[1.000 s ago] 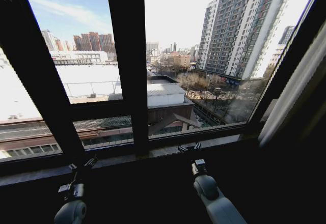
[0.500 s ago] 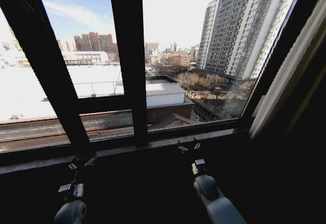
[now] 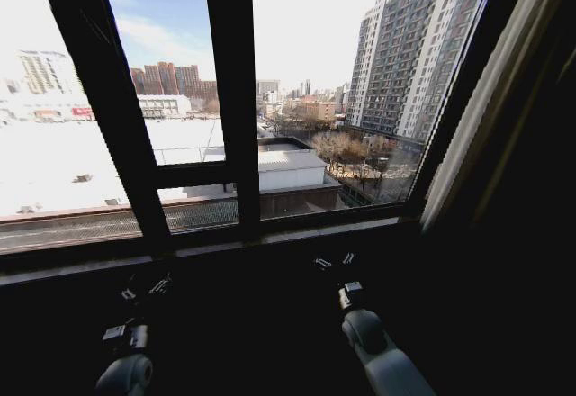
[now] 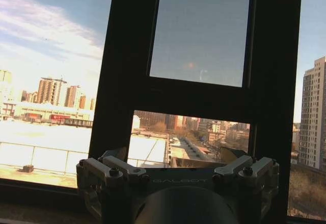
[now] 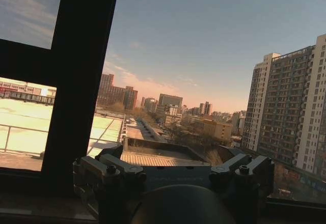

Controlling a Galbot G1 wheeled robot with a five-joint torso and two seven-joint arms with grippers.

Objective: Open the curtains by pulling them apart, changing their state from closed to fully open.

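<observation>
The curtain (image 3: 486, 99) hangs bunched at the window's right edge, leaving the glass clear. Both grippers, left (image 3: 144, 286) and right (image 3: 335, 260), sit low before the sill, jaws spread, gripping nothing, seemingly parked.

Raised "GALBOT" lettering legible on the dark metal body of the left end effector (image 4: 173, 175); no other readable text.
</observation>
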